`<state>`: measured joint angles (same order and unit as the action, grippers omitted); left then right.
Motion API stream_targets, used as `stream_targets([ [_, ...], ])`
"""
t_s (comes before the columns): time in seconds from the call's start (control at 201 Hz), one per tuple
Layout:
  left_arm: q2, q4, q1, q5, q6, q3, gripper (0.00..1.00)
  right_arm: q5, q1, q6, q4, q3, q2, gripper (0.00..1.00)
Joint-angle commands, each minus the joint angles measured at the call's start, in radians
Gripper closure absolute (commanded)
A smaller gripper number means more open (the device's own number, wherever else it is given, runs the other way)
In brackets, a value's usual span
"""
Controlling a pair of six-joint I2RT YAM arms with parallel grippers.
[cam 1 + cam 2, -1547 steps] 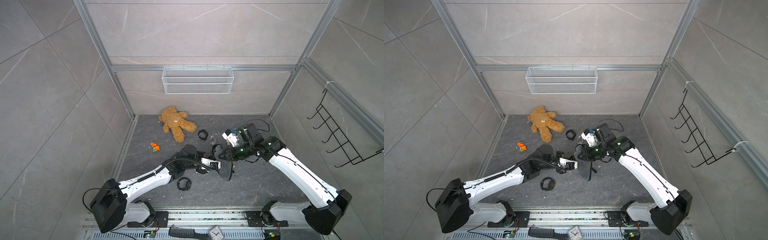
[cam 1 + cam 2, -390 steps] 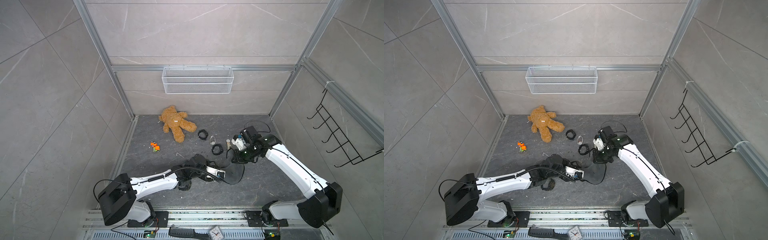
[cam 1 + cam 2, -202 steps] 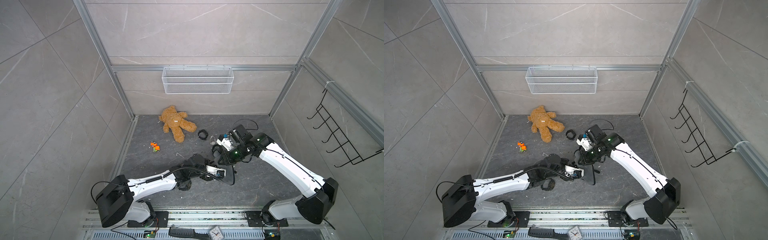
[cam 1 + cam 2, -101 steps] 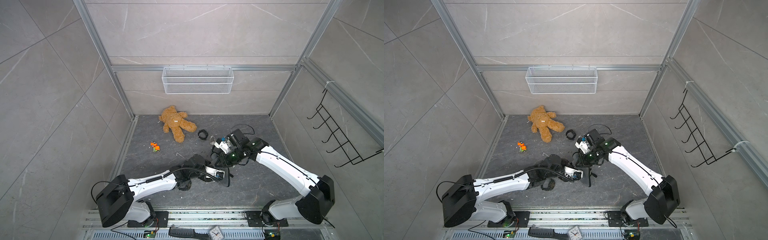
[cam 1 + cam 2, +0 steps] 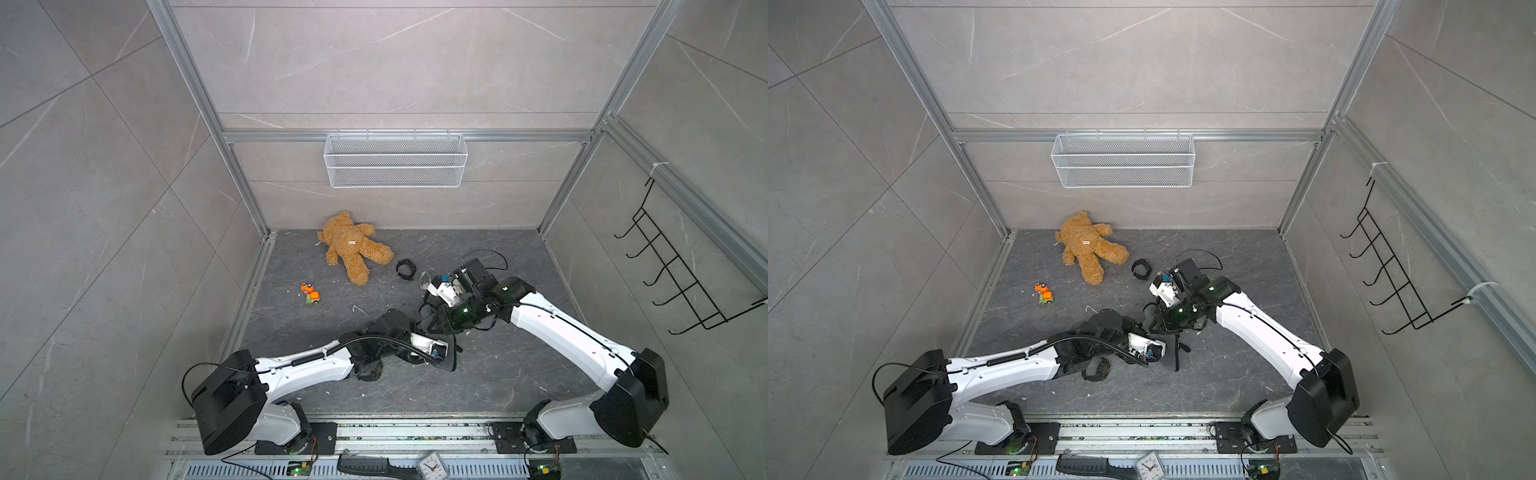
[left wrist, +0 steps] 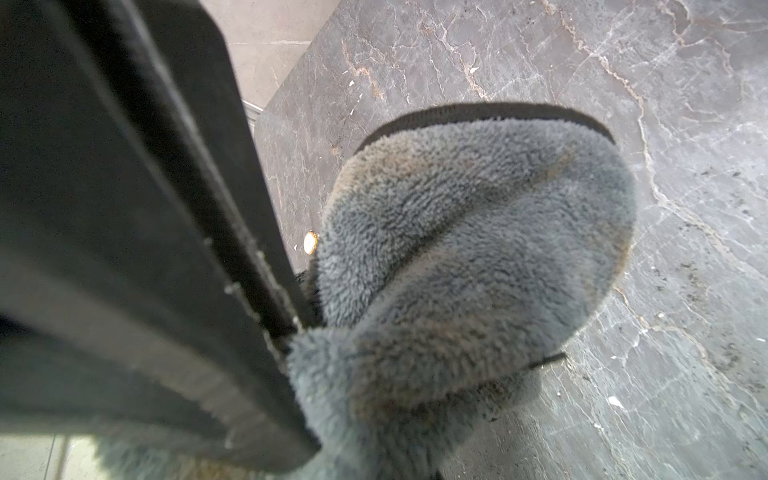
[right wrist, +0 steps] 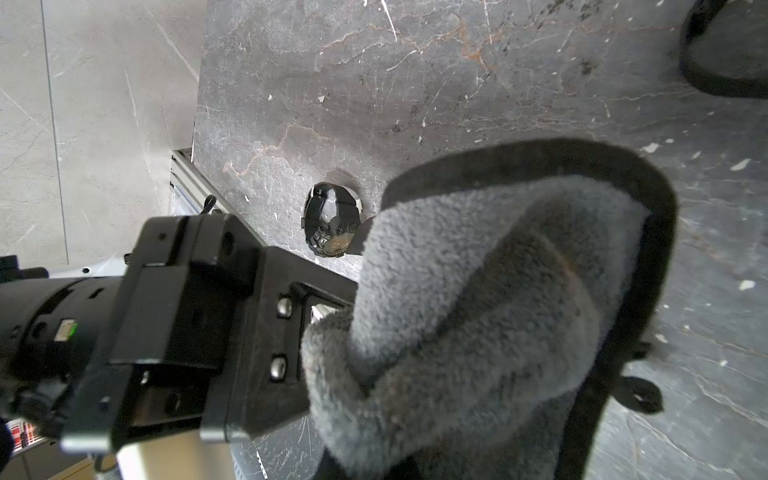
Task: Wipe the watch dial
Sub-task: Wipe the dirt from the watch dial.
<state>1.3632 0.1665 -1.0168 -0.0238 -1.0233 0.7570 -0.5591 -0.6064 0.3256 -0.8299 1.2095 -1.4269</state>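
Both arms reach low to mid-floor. Left gripper (image 5: 1152, 353) and right gripper (image 5: 1163, 322) each pinch the grey cloth (image 7: 478, 299). Watch (image 7: 330, 222) lies on the dark marble floor (image 5: 498, 374), beside the cloth. Grey tiled walls around.

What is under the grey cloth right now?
A gold-rimmed watch edge peeks from beneath the grey cloth in the left wrist view. Its dial and anything else below are covered.
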Motion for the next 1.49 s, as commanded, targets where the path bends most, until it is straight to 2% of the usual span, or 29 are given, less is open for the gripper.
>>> stream_targets([
  [0.0,-0.099,0.331,-0.009,0.003,-0.003,0.07,1.0,-0.021,-0.017,-0.002,-0.065,-0.057,-0.021,1.0],
  [0.438,-0.136,0.306,-0.008,0.039,0.011,0.069,1.0,0.017,0.021,-0.025,-0.125,-0.083,0.044,1.0],
  [0.692,-0.156,0.198,-0.009,0.087,0.062,0.085,1.0,0.057,0.065,-0.044,-0.189,-0.087,0.12,1.0],
  [0.956,-0.161,0.073,-0.007,0.143,0.175,0.09,1.0,0.108,0.128,-0.081,-0.289,-0.037,0.195,1.0],
  [1.15,-0.141,-0.027,-0.007,0.184,0.265,0.091,1.0,0.212,0.14,-0.08,-0.362,0.07,0.213,1.0],
  [1.488,-0.064,-0.195,0.055,0.177,0.551,0.089,1.0,0.41,0.163,-0.043,-0.468,0.298,0.138,1.0],
])
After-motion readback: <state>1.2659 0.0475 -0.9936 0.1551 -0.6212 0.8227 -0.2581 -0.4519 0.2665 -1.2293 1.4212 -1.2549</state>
